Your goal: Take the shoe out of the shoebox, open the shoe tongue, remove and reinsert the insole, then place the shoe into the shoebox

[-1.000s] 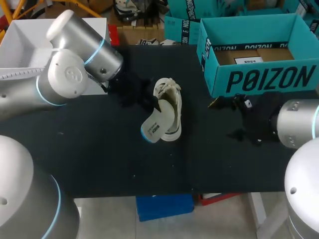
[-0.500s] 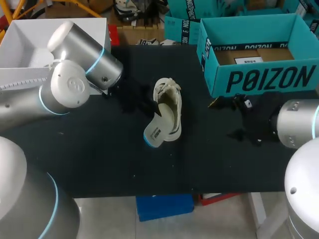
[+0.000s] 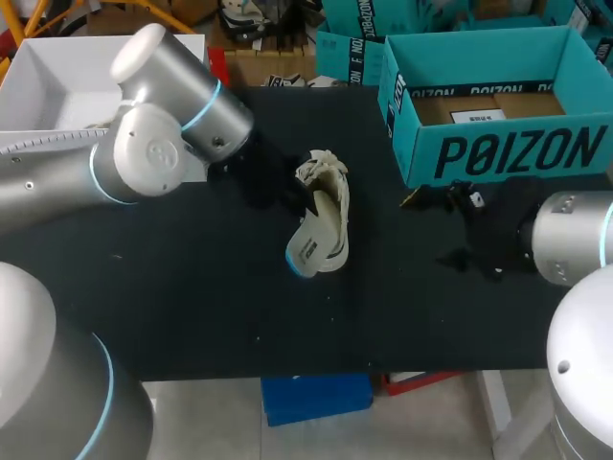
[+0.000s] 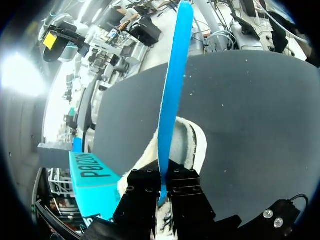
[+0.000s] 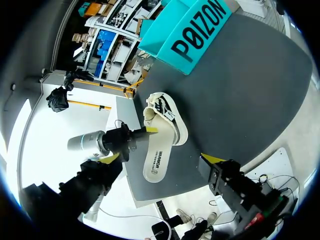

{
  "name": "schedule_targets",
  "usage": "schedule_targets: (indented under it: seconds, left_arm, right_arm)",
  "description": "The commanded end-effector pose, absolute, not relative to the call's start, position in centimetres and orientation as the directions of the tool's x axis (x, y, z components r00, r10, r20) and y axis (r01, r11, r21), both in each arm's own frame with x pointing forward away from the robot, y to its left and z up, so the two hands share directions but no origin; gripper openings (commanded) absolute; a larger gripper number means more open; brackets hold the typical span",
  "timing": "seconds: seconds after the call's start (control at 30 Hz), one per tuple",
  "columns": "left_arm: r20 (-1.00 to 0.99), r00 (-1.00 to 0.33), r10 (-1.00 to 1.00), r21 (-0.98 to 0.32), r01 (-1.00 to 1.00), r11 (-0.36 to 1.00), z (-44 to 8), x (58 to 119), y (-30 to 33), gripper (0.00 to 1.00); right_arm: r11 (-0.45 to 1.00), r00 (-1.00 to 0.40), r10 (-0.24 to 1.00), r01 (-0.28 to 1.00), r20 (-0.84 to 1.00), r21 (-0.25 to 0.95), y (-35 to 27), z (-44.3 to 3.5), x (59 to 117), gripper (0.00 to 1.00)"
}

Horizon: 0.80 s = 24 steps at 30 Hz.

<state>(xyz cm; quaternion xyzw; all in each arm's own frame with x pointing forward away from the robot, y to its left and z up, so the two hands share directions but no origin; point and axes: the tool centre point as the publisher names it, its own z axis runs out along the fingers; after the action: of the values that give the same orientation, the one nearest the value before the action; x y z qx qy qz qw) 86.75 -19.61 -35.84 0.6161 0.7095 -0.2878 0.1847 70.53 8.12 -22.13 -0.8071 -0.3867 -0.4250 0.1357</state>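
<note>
A cream shoe (image 3: 324, 177) lies on the black table (image 3: 182, 287), laces toward the back. My left gripper (image 3: 299, 199) sits at the shoe's opening, shut on the front end of the insole (image 3: 311, 240), which slants out over the heel with its blue underside showing. In the left wrist view the insole (image 4: 175, 90) runs edge-on as a blue strip from between the fingers (image 4: 145, 192), with the shoe (image 4: 192, 145) under it. The teal shoebox (image 3: 498, 105) stands open at the back right. My right gripper (image 3: 460, 225) rests open in front of the box, holding nothing. From the right wrist I see the shoe (image 5: 170, 112) and the insole (image 5: 156, 162).
A white open box (image 3: 48, 86) stands at the back left, behind my left arm. A second teal box (image 3: 350, 53) sits beyond the table's back edge. Bare black tabletop lies in front of the shoe and to its left.
My left arm has moved right toward the shoe, carrying the insole with it. The insole's free end has swung in closer over the heel. The right arm has stayed still.
</note>
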Motion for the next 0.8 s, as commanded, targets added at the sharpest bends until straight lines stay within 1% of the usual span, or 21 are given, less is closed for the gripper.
schedule_targets:
  seconds: [0.03,0.23,0.47,0.8]
  left_arm:
    - [-0.608,-0.172,0.775,-0.184,0.98,0.073,-36.4,87.0,-20.2,0.0]
    - [-0.603,-0.161,0.781,-0.168,0.983,0.073,-37.1,87.6,-20.4,0.0]
    - [-0.626,-0.148,0.765,-0.096,0.989,0.113,-37.1,88.8,-20.5,0.0]
    - [-0.62,-0.143,0.772,-0.073,0.99,0.124,-37.1,89.9,-20.5,0.0]
  right_arm:
    - [-0.749,0.342,0.492,0.635,0.8,0.189,8.4,-22.7,69.9,1.0]
    - [-0.749,0.342,0.492,0.635,0.8,0.189,8.4,-22.7,69.9,1.0]
    - [-0.749,0.342,0.492,0.635,0.8,0.189,8.4,-22.7,69.9,1.0]
    - [-0.749,0.342,0.492,0.635,0.8,0.189,8.4,-22.7,69.9,1.0]
